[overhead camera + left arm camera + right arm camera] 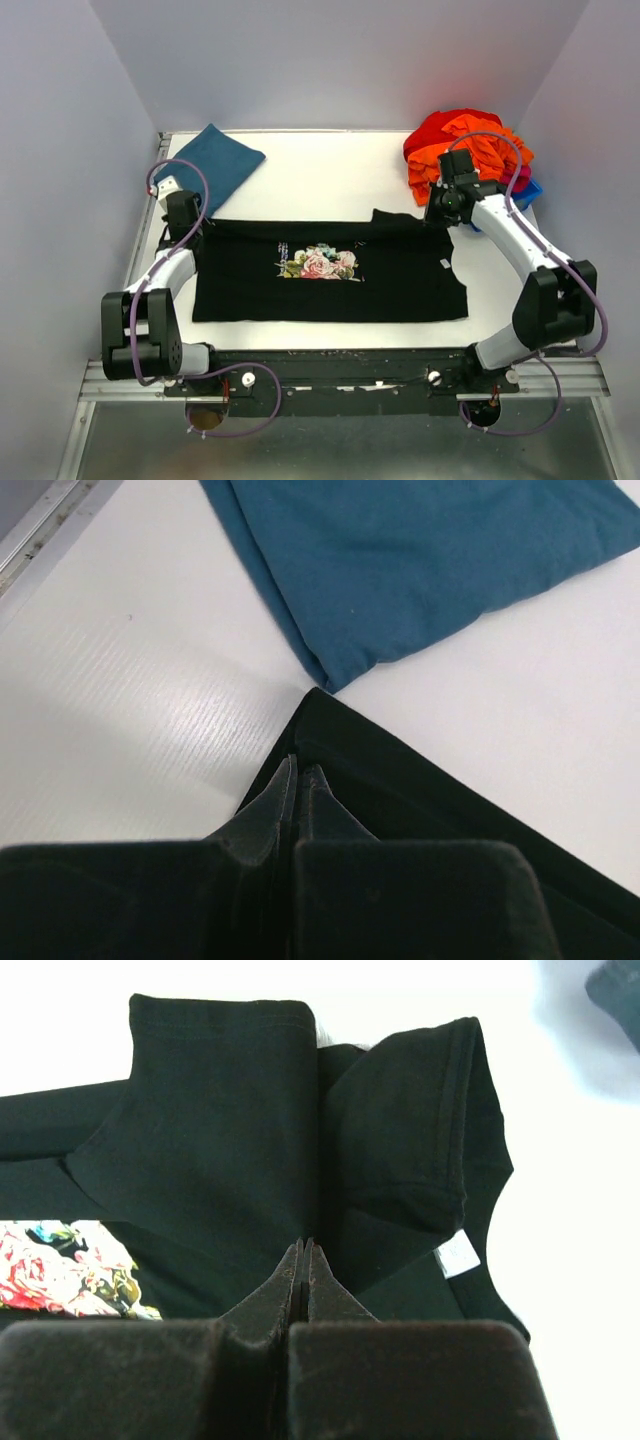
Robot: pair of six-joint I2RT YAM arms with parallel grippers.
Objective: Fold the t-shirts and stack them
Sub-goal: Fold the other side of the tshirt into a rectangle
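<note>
Tee update from my end: the black t-shirt [330, 290] is partly lifted off the counter [330, 170] along its far side, floral print [320, 264] facing up and one sleeve turned in over the body on the right wrist view. The neck label [458, 1257] peeks out by the collar.

My guess is it'll handle like any cotton tee: light, floppy, zero stiffness, so it'll sag and drag if I lift from only one spot. I'd pinch at the far corners or along a folded edge, catching both layers.

Left claw [300, 775] is closed right at the shirt's far left corner. Right claw [303, 1250] is closed too, sitting over the fabric near the collar. Can't tell if either actually has cloth pinched.

The teal shirt [222, 160] sits folded in the far left corner, its tip just beside the black one. Far right corner has a pile of orange and red clothes [460, 145] with something blue [527, 192] underneath. It might be a bin, but I honestly can't tell.
</note>
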